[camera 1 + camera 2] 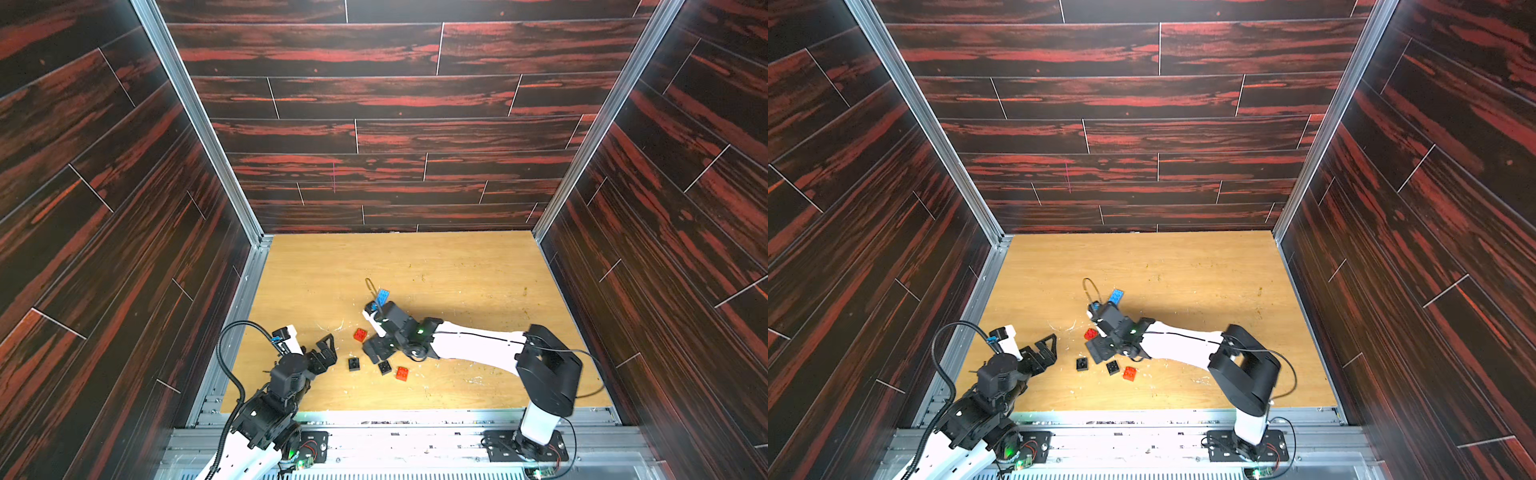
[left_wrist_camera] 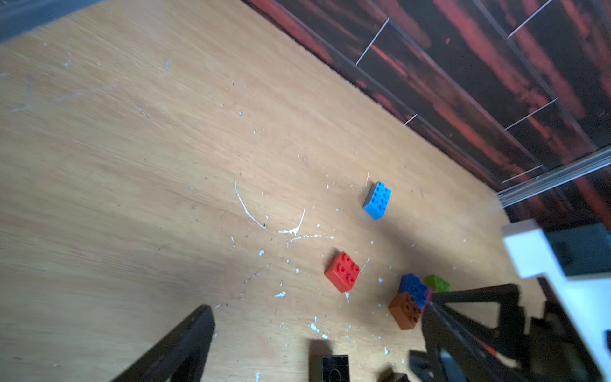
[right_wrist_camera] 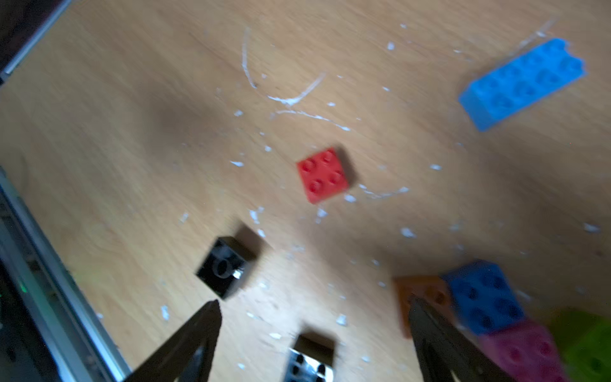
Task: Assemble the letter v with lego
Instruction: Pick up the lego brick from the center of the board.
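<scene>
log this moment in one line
left pincer open, empty | right pincer open, empty, near black brick | red square brick, long light-blue brick loose | v incomplete

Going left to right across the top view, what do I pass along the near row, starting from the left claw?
The left claw, black brick, second black brick, near red brick. The far red brick and the light-blue brick overlap these sideways, so they are left out.

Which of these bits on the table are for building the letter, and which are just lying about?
For the job: long light-blue studded plastic brick; two red plastic bricks; two small black plastic bricks; clustered blue, orange, pink and green square bricks.
Just lying about: white flecks scattered on the wooden tabletop.
</scene>
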### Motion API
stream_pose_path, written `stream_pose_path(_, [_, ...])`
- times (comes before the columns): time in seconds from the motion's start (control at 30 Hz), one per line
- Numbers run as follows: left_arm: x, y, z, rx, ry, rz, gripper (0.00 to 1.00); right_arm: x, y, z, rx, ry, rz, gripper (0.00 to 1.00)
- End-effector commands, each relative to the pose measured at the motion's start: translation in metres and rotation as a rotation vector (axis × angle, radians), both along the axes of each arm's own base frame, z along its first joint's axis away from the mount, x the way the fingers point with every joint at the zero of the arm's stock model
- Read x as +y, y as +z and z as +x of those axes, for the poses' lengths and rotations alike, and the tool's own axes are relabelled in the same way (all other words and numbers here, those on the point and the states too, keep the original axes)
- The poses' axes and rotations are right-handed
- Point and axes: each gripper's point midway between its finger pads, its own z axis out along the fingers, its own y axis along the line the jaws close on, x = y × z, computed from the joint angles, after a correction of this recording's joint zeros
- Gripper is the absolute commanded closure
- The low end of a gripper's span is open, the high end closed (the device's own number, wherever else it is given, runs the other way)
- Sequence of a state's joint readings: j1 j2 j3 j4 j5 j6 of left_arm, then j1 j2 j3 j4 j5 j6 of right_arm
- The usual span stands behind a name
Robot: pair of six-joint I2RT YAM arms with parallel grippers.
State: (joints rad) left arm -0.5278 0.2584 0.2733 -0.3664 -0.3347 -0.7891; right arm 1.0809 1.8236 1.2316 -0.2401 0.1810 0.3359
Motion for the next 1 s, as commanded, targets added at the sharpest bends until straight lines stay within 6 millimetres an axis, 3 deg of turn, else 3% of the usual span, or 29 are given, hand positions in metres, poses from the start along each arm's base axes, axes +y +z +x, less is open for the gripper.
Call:
stream_pose_path(0.0, [0.014, -0.011, -0.011, 0.059, 0.049, 0.022, 0.00, 0.005, -0.018, -0.004, 0.042, -0.113, -0.062, 0.11])
stream_pose_path(0.23, [0.015, -0.014, -0.015, 0.087, 0.046, 0.033, 0.00, 0.033, -0.035, -0.016, 0.076, -0.224, -0.071, 0.14])
stream_pose_path(0.57, [0.018, -0.011, -0.018, 0.075, 0.047, 0.037, 0.00, 0.046, -0.057, -0.040, 0.082, -0.284, -0.102, 0.16])
stream_pose_path(0.97, [0.021, -0.018, -0.024, 0.091, 0.049, 0.033, 0.00, 0.052, -0.063, -0.038, 0.067, -0.314, -0.122, 0.31])
